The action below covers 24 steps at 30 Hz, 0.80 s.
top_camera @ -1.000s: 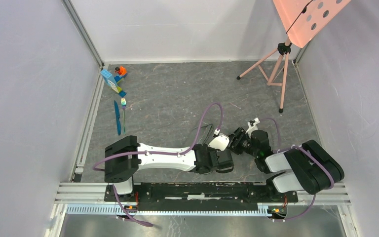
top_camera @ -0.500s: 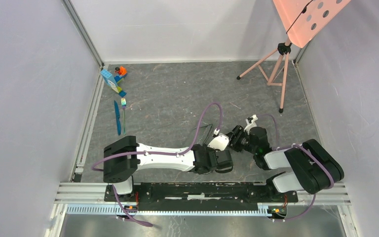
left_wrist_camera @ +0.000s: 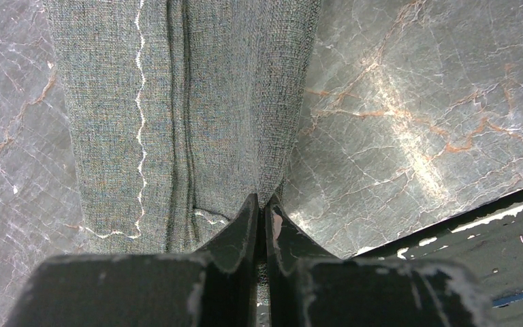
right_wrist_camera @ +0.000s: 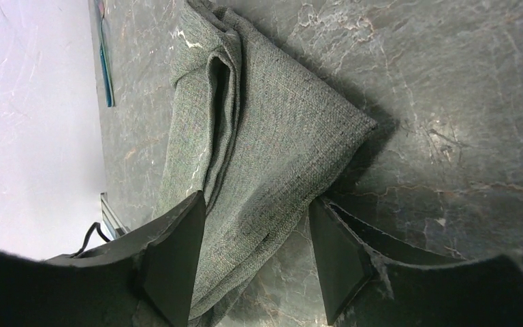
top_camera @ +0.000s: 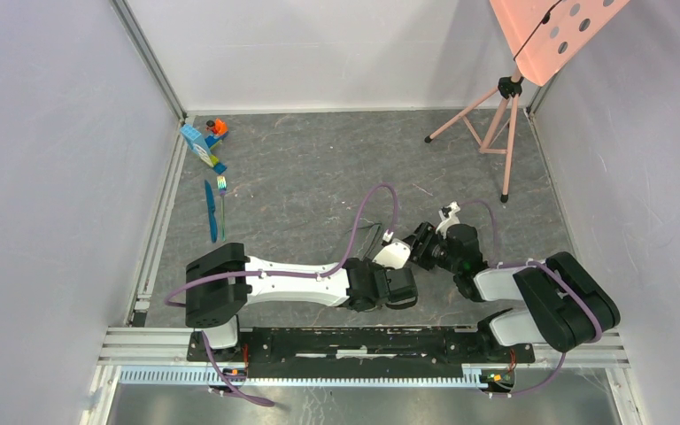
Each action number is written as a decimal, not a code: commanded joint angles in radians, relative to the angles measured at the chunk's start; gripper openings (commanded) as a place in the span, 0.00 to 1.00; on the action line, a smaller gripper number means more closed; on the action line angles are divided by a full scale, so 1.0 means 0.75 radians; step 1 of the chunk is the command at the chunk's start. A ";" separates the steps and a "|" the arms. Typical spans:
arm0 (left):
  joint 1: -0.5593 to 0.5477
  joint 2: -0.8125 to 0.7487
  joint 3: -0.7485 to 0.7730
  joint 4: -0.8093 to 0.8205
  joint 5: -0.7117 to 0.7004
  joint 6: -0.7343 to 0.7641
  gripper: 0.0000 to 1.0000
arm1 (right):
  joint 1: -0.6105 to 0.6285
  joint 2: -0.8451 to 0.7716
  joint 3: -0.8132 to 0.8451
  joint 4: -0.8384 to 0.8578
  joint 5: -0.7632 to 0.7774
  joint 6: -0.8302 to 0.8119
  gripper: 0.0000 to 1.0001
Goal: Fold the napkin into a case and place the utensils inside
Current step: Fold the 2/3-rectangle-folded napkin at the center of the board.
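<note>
Down at the near middle of the desk [top_camera: 319, 159], both wrists hung close together over the napkin [left_wrist_camera: 177, 102]. It lay bunched in loose lengthwise folds, its pale stitched line wavering along one side. And the left jaws were clenched tight on the cloth's near edge, fingers [left_wrist_camera: 240, 228] pressed almost together with a pinch of fabric between them. Across from them the right jaws stood released and wide, straddling the napkin's other end: cloth ran up between them, and one corner poked out onto the bare stone. Whether they touched the cloth, I could not tell. Over at the far-left side, the blue knife [top_camera: 211, 212] and the fork [top_camera: 222, 197] lay side by side, well apart from the napkin, with toy blocks [top_camera: 204, 144] just beyond them. A pink tripod [top_camera: 494, 124] stood at the far right.
</note>
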 commanded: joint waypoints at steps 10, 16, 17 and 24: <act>0.007 -0.001 -0.014 0.058 0.024 0.037 0.03 | -0.045 -0.006 0.145 -0.285 0.119 -0.269 0.78; 0.008 0.001 -0.018 0.073 0.033 0.038 0.03 | -0.053 0.002 0.290 -0.520 0.142 -0.521 0.82; 0.008 0.003 -0.018 0.078 0.036 0.039 0.03 | -0.053 0.001 0.300 -0.532 0.144 -0.546 0.82; 0.008 0.016 -0.012 0.083 0.045 0.042 0.03 | -0.053 0.034 0.386 -0.636 0.132 -0.708 0.82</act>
